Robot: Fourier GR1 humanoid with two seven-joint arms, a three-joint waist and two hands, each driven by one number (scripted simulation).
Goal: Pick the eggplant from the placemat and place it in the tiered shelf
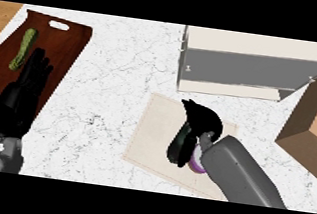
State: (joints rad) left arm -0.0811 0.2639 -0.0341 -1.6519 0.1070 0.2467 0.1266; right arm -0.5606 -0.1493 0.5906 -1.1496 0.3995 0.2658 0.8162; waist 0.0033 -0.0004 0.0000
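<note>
Fingers (193,108) of the right hand (204,121) curl down over the far end of one eggplant (197,163), which lies on one placemat (154,133) on the worktop (100,116). One tiered shelf (256,66) stands just beyond. Left hand (31,79) rests with straight fingers over one cutting board (61,46) carrying one cucumber (24,50).

Eggplant (198,163) mostly hidden under right hand (200,119); only a purple end shows, grip unclear. Cardboard box (314,134) cut off by right edge.
</note>
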